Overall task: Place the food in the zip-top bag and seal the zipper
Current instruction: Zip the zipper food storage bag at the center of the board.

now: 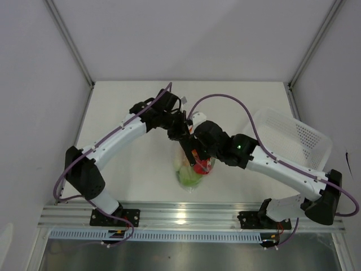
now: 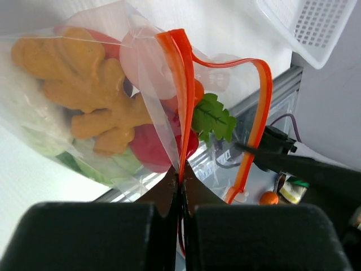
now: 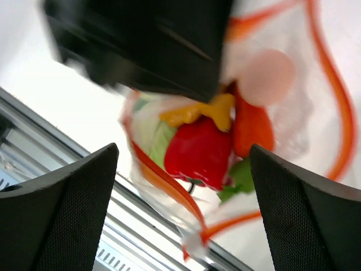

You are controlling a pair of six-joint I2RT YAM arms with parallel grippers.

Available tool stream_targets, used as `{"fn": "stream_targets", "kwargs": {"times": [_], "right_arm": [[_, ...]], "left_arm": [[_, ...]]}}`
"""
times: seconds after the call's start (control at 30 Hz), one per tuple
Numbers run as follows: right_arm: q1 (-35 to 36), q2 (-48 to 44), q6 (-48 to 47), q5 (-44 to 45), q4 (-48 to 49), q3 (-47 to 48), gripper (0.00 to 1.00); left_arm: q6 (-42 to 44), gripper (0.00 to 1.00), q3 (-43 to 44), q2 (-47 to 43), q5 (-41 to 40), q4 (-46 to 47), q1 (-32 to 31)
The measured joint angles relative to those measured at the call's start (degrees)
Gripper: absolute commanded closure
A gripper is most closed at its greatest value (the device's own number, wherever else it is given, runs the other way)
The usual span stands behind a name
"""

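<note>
Just left of the white basket, out on the table, both arms crowd in over the zip-top bag. Look at the left gripper: it is clenched hard on the zipper, and the red-orange strip runs straight down into the seam between its black fingers, pinched flat there. The right gripper is spread wide and grasping nothing. The bag sits in the gap between its two fingers, with daylight showing only on the left side. From the pinch, the zipper's two lips part: one stays straight, while the other bows out in a loop toward the basket side, so the mouth gapes there. The bag itself is clear and crinkly, bulging with toys pressed against the film. The orange-yellow lumpy piece is on the side away from the basket, the pink one is tight against the strip, and the red pepper is below them. A green leaf pokes out on the basket side of the held strip. From above, a green piece fills the bag's near end.
</note>
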Motion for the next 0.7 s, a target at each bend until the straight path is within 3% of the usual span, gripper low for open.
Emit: {"fn": "stream_targets", "kwargs": {"times": [0.3,0.5,0.7], "right_arm": [[-0.04,-17.66,8.46,6.62,0.24,-5.73,0.01],[0.42,-32.87,12.35,3.78,9.75,-22.51,0.01],[1.18,-32.61,13.31,2.08,20.06,-34.45,0.03]], "left_arm": [[-8.22,0.99,-8.26,-12.79,-7.37,0.98,2.51],[-13.31,0.99,-15.13,-19.67,-9.27,3.61,3.15],[-15.65,0.99,-17.03,-20.68,-9.11,5.22,3.15]]}}
